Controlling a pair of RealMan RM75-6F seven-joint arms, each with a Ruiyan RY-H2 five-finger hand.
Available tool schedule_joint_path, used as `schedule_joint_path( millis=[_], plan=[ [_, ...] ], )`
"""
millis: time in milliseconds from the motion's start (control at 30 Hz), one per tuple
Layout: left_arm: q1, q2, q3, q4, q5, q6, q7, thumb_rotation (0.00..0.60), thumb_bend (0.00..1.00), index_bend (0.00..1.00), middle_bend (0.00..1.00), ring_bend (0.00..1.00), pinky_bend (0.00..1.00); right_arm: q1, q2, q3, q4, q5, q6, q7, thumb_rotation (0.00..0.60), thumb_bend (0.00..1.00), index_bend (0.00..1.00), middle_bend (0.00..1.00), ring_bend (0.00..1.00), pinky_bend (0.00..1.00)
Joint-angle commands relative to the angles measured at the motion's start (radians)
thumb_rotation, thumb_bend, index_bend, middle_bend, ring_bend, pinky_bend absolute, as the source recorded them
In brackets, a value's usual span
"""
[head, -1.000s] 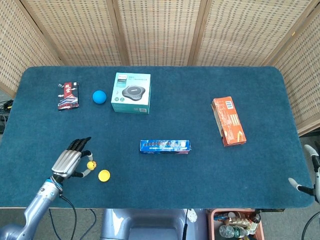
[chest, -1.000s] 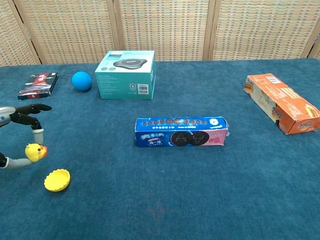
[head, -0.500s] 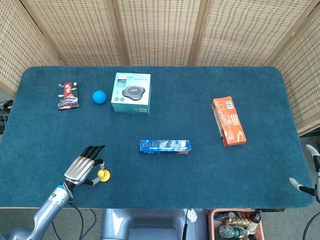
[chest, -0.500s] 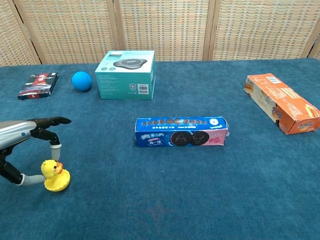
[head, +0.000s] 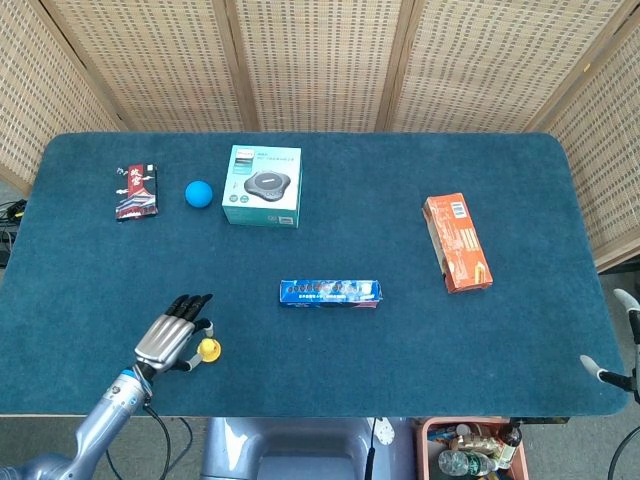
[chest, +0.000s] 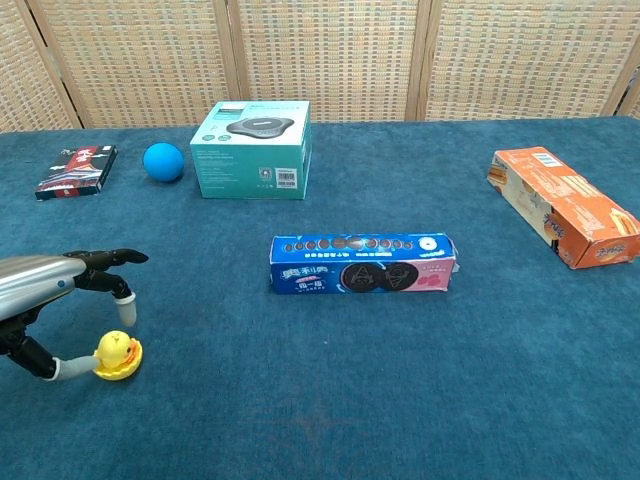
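While the left hand (chest: 45, 300) hangs low over the near-left table (head: 330, 400), its fingers (chest: 122, 305) are spread above the duck (chest: 116, 349), with one lower fingertip touching the duck's side. Duck sits in a yellow cup (chest: 120, 370), upright, on the blue cloth. Whether the hand truly grips it: cannot tell. Cookie pack (chest: 362, 263) lies well to the right, mid-table. Teal box (chest: 252, 148) at the far side, blue ball (chest: 163, 161) just beside it, dark packet (chest: 77, 171) further left. Orange box (chest: 562, 206) far right. Right hand (head: 618, 370) barely shows at the table's right edge, posture unclear.
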Motion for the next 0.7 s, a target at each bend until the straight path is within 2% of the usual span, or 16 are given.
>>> schedule_joint_path(
  millis=[33,67,133,267,400,700],
  plan=[
    [-0.002,0.002,0.001,-0.003,-0.001,-0.002,-0.004,0.600,0.19,0.12,0.00,0.00,0.00,0.000,0.000,0.001,0.001,0.001,0.000,0.001,0.600,0.00,0.00,0.00,0.00,0.00],
    [-0.003,0.005,0.002,-0.005,-0.001,-0.002,-0.008,0.600,0.15,0.05,0.00,0.00,0.00,0.000,0.000,0.001,0.001,0.002,0.000,0.002,0.600,0.00,0.00,0.00,0.00,0.00],
    [-0.003,0.013,0.001,-0.014,0.007,0.002,-0.033,0.600,0.10,0.00,0.00,0.00,0.00,0.000,0.001,0.002,0.001,0.003,0.000,0.004,0.600,0.00,0.00,0.00,0.00,0.00],
    [0.000,0.053,0.001,-0.046,0.041,0.025,-0.094,0.600,0.06,0.00,0.00,0.00,0.00,-0.001,0.002,0.002,0.001,0.003,0.000,0.005,0.600,0.00,0.00,0.00,0.00,0.00],
    [0.017,0.113,-0.009,-0.092,0.082,0.091,-0.139,0.600,0.04,0.00,0.00,0.00,0.00,0.000,0.001,0.001,0.001,0.001,0.000,0.004,0.600,0.00,0.00,0.00,0.00,0.00],
    [0.145,0.328,-0.030,-0.219,0.097,0.345,-0.155,0.600,0.00,0.00,0.00,0.00,0.00,-0.004,0.002,-0.003,-0.008,-0.011,0.011,0.000,0.600,0.00,0.00,0.00,0.00,0.00]
  ],
)
